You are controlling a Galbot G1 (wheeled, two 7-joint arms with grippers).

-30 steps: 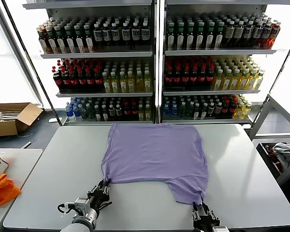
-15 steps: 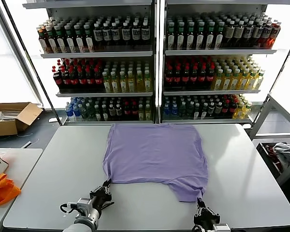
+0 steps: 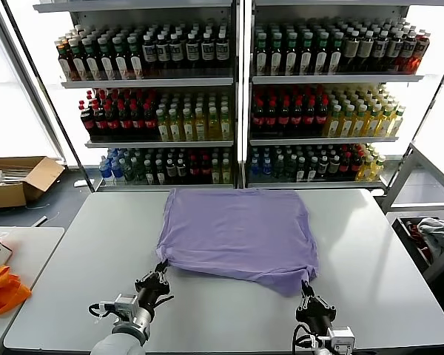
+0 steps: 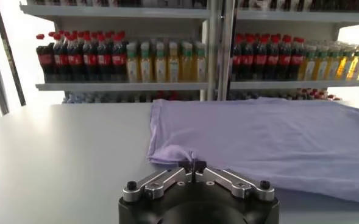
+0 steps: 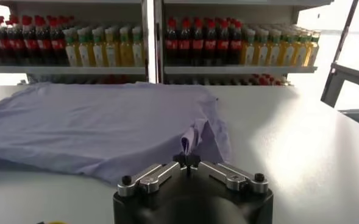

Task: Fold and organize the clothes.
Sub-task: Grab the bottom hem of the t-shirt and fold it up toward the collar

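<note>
Table (image 3: pixel 81 251) | L gripper (image 3: pixel 161 268) & R gripper (image 3: pixel 305 290) pinch T-shirt (image 3: pixel 237 229) corners | print hidden

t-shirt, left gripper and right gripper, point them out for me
t-shirt (image 3: pixel 237 229), head view, middle of the cloth
left gripper (image 3: pixel 161 270), head view, tips pinching the near corner
right gripper (image 3: pixel 305 291), head view, tips pinching the other corner

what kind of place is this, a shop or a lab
Probably a mock shop or test lab: stocked drink shelves behind a plain white table, an open cardboard box on the floor, and a lavender T-shirt spread out for folding.
</note>
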